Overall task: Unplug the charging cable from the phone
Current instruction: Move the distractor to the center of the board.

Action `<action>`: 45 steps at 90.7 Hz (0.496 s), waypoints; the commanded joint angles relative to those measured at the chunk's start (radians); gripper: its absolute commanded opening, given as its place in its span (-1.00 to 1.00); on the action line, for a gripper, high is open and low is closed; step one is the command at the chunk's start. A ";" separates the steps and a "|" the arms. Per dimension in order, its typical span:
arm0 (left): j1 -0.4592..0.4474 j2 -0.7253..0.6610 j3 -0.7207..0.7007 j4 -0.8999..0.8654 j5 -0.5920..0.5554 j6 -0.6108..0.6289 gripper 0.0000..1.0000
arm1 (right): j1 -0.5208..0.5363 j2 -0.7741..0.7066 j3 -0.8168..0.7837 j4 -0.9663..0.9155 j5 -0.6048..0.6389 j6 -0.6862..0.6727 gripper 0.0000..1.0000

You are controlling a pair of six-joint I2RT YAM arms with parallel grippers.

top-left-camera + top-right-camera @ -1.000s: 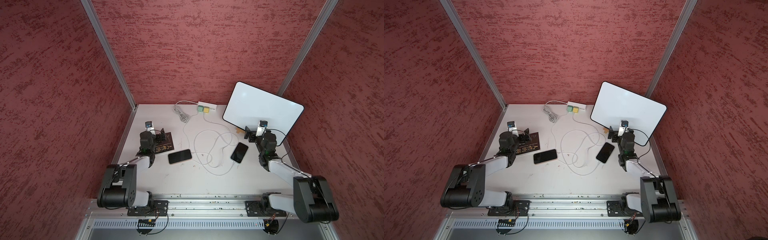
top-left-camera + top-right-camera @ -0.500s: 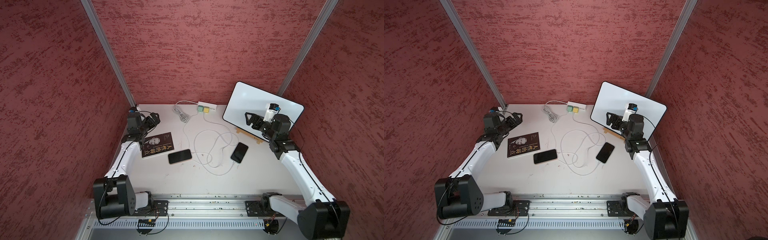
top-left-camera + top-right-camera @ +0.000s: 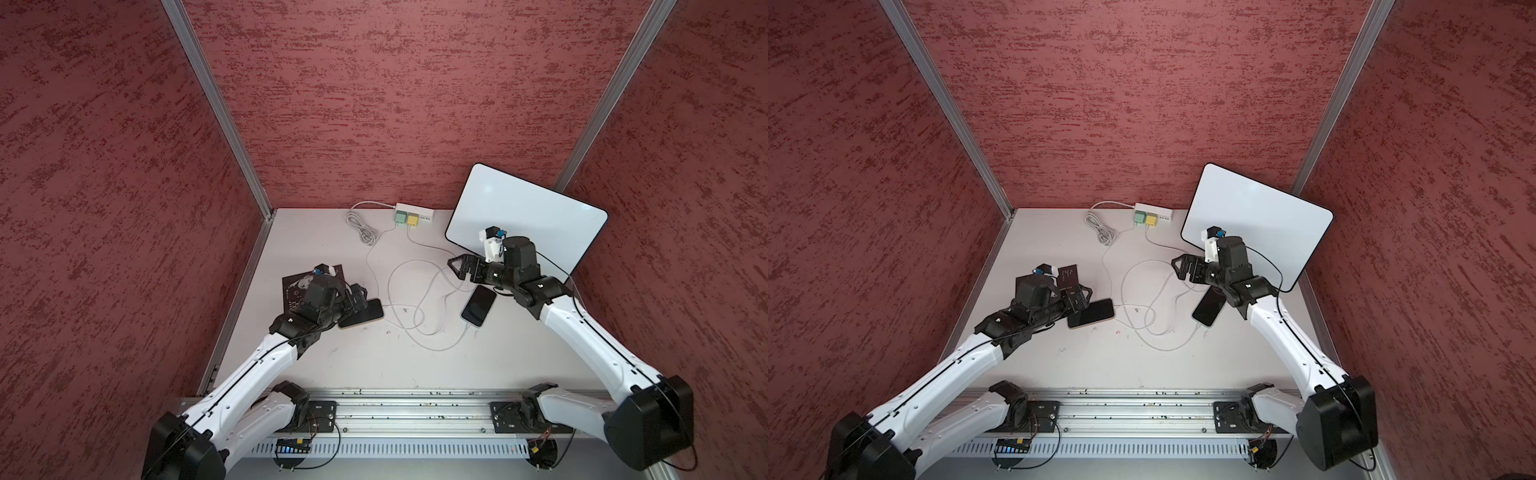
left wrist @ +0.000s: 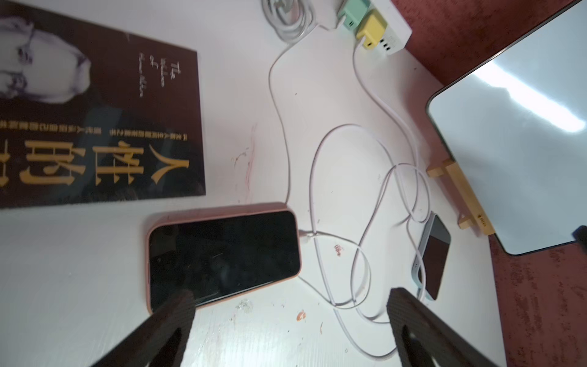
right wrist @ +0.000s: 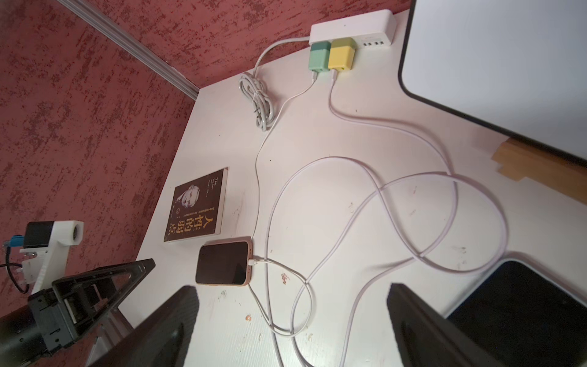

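Observation:
A pink-cased phone (image 3: 365,314) (image 4: 222,254) lies screen up, left of centre, with a white charging cable (image 4: 287,165) plugged into its right end (image 5: 254,262). A second, dark phone (image 3: 478,305) (image 3: 1206,311) lies to the right, and another white cable loops to its near end. My left gripper (image 3: 360,298) (image 4: 289,297) hangs open over the pink phone's left end. My right gripper (image 3: 457,270) (image 5: 293,290) is open above the cable loops, just behind the dark phone. Neither gripper holds anything.
A dark book (image 3: 296,286) lies behind the left gripper. A white power strip (image 3: 422,207) with green and yellow chargers sits at the back wall, beside a coiled cable (image 3: 362,226). A whiteboard (image 3: 536,224) leans on a wooden stand (image 4: 460,193) at back right.
In the last half second the left gripper swung from the back left corner to the pink phone. The right gripper came forward from the whiteboard to the cable loops.

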State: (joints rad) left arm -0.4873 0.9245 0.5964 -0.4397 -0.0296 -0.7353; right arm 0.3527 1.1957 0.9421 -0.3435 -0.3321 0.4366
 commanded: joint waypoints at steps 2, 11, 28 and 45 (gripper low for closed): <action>-0.051 -0.033 -0.037 -0.022 -0.109 -0.129 1.00 | 0.086 0.026 -0.036 0.009 0.060 0.003 0.98; -0.048 -0.025 -0.064 0.004 -0.139 -0.150 1.00 | 0.148 0.040 -0.072 0.064 0.081 0.030 0.97; 0.072 0.021 -0.080 0.100 -0.072 -0.139 1.00 | 0.219 0.050 -0.112 0.110 0.126 0.063 0.97; 0.253 0.113 -0.091 0.178 0.008 -0.135 0.59 | 0.241 0.038 -0.143 0.114 0.159 0.085 0.96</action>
State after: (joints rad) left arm -0.3130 0.9874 0.5217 -0.3386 -0.0780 -0.8650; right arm 0.5800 1.2499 0.8173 -0.2695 -0.2256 0.4969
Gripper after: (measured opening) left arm 0.878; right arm 0.983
